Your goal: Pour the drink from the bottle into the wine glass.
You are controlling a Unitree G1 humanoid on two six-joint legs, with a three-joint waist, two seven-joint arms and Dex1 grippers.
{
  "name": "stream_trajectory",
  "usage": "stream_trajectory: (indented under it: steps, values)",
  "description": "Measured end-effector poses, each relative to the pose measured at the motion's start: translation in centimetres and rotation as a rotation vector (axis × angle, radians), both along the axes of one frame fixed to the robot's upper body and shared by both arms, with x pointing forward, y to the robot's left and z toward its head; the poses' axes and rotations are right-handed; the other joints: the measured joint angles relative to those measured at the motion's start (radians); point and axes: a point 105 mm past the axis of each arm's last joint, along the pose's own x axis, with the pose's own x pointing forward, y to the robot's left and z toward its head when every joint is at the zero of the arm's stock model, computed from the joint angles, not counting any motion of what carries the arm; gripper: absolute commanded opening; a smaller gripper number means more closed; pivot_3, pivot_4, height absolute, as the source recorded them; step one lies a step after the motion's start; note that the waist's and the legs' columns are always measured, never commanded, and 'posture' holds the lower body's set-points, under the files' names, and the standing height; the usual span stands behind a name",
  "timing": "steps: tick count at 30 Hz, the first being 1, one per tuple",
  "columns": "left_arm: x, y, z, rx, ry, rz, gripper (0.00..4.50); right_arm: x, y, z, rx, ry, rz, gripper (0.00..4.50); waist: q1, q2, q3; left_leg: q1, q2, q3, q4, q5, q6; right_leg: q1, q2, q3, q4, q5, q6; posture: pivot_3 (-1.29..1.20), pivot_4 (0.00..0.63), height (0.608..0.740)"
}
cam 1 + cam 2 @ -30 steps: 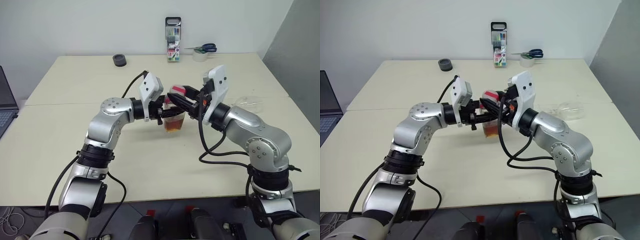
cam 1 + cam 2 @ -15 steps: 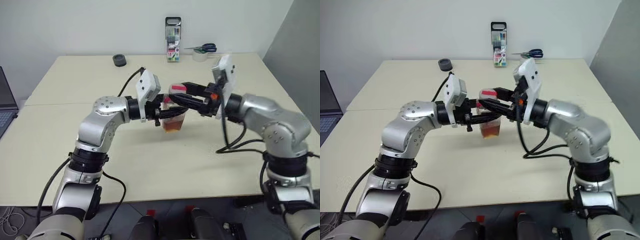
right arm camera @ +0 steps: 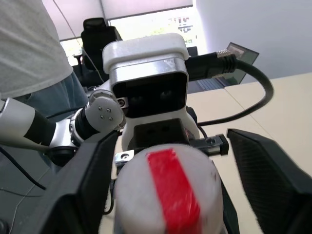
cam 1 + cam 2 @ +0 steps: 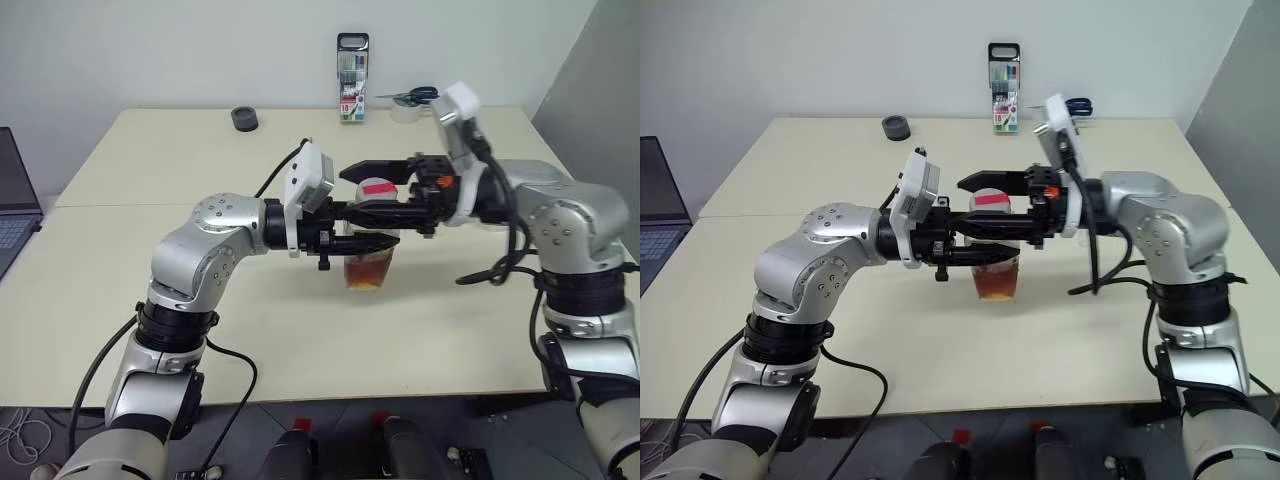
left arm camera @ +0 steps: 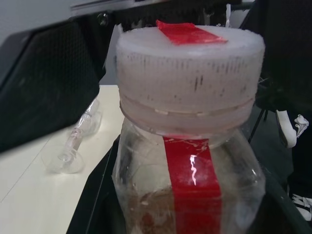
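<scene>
My left gripper (image 4: 380,240) is shut on the bottle (image 4: 370,260) below its neck and holds it upright just above the table. The reddish-brown drink (image 4: 368,275) fills the bottle's lower part. The bottle's whitish cap (image 4: 378,187), with a red tape strip, is on. My right gripper (image 4: 352,190) points level toward the left arm and is open, one finger (image 3: 83,185) on each side of the cap without touching it. In the left wrist view the wine glass (image 5: 73,146) lies on its side on the table, behind the bottle.
On the cream table (image 4: 150,160), a marker case (image 4: 352,64) stands at the far edge, beside scissors on a tape roll (image 4: 410,100). A small black roll (image 4: 244,118) lies far left. A laptop (image 4: 15,200) is at the left edge. A person (image 3: 29,44) stands beyond my left arm.
The right gripper let go of the cap and opened wide around it. The right elbow swung outward. Both hands and the bottle drew slightly back toward me and upward.
</scene>
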Motion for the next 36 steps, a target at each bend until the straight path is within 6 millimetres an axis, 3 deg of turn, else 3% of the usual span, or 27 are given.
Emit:
stream_trajectory:
  steps: [4, 9, 15, 25, 28, 33, 36]
  values:
    - [0.9, 0.4, -0.2, -0.005, 0.012, 0.049, 1.81, -0.9, -1.2, -0.1, 0.020, 0.006, -0.127, 4.48, -0.003, 0.000, 0.000, 0.001, 0.000, 0.001, 0.000, 0.000, 0.000, 0.000, 0.000, 0.001, 0.001, 0.000, 0.000, 0.00, 0.150, 0.740]
    - [1.3, 0.3, -0.2, -0.020, 0.014, 0.068, 1.81, -1.8, 0.1, 0.4, 0.073, -0.081, -0.292, 4.48, -0.006, 0.000, 0.000, 0.001, 0.001, 0.001, -0.001, 0.000, 0.000, -0.001, 0.001, 0.001, 0.003, 0.000, 0.000, 0.00, 0.150, 0.740]
    - [2.0, 0.3, 0.2, -0.024, -0.005, 0.086, 1.81, -0.7, 2.1, -0.6, 0.112, -0.091, -0.424, 4.48, -0.004, 0.000, 0.000, 0.001, 0.000, 0.002, 0.000, 0.000, 0.000, -0.001, 0.001, 0.001, 0.003, 0.000, 0.000, 0.00, 0.150, 0.740]
    - [2.1, 0.2, 0.2, -0.021, -0.010, 0.085, 1.81, -0.1, 1.8, 0.2, 0.183, -0.091, -0.498, 4.48, -0.005, 0.000, 0.000, 0.001, 0.000, 0.002, 0.000, 0.000, 0.000, -0.001, 0.001, 0.001, 0.003, 0.000, 0.000, 0.00, 0.150, 0.740]
    - [2.0, 0.2, 0.2, -0.021, -0.011, 0.086, 1.81, -0.1, 1.4, 0.0, 0.182, -0.086, -0.505, 3.91, -0.005, 0.000, 0.000, 0.001, 0.000, 0.002, 0.000, 0.000, 0.000, -0.001, 0.001, 0.001, 0.003, 0.000, 0.000, 0.00, 0.150, 0.740]
    - [2.0, 0.2, 0.0, -0.021, -0.006, 0.092, 1.81, -0.2, 1.1, -0.5, 0.164, -0.078, -0.495, 2.11, -0.005, 0.000, 0.000, 0.001, 0.000, 0.002, 0.000, 0.000, 0.000, -0.001, 0.001, 0.001, 0.003, 0.000, 0.000, 0.00, 0.150, 0.740]
    - [1.9, 0.1, -0.3, -0.012, 0.002, 0.084, 1.81, -0.4, 0.9, -0.7, 0.147, -0.086, -0.496, 1.90, -0.005, 0.000, 0.000, 0.001, 0.000, 0.003, 0.000, 0.000, 0.000, -0.001, 0.001, 0.001, 0.003, 0.000, 0.000, 0.00, 0.150, 0.740]
